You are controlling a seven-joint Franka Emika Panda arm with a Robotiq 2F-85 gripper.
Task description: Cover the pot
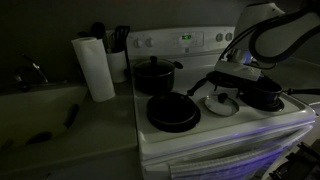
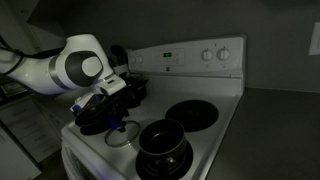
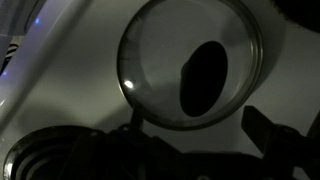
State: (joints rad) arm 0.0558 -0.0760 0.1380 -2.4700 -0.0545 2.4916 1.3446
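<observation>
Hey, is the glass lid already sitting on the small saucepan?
No, the glass lid lies flat on the white stovetop beside the small saucepan, not on it.

Gripper (image 2: 108, 107) over stove (image 2: 222, 100), pan (image 2: 163, 150) nr front

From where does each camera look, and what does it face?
Exterior view: before the white electric stove, facing its control panel; white robot arm enters upper right.
Exterior view: off the stove's corner, looking across the burners; the arm reaches in from left.
Wrist view: looks down on a round glass lid; dark fingers of the hand show below.
Both exterior views share stove and arm.
</observation>
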